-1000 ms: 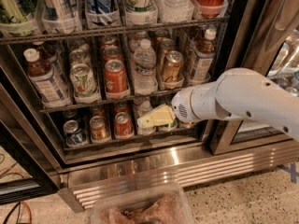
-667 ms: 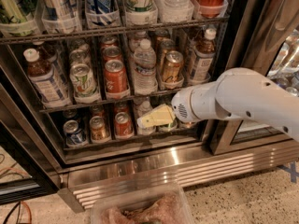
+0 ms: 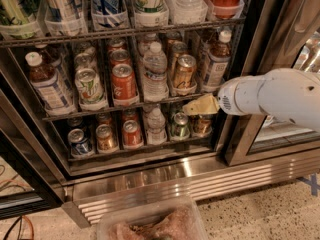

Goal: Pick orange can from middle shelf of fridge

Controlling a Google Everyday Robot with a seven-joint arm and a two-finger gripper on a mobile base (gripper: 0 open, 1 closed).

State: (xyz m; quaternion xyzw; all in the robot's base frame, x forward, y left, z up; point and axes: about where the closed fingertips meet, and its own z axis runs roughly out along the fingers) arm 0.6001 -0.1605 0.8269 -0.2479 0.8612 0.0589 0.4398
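Orange can [image 3: 184, 71] stands upright on the middle shelf [image 3: 165, 100] of the fridge [image 3: 200, 181]. The gripper [image 3: 200, 105] has risen rightward, now just below-right of the can; whether parted or closed cannot be told. Leftward: one water bottle [image 3: 155, 71], one red-orange can [image 3: 123, 81].

The tool [image 3: 200, 105], at the right end of the middle shelf [image 3: 65, 115], covers the top of a lower can [image 3: 202, 125]. Its white arm [image 3: 280, 96] runs off the right edge. Tall cans [image 3: 107, 4] above are cropped at the top, their lettering too blurred to read.
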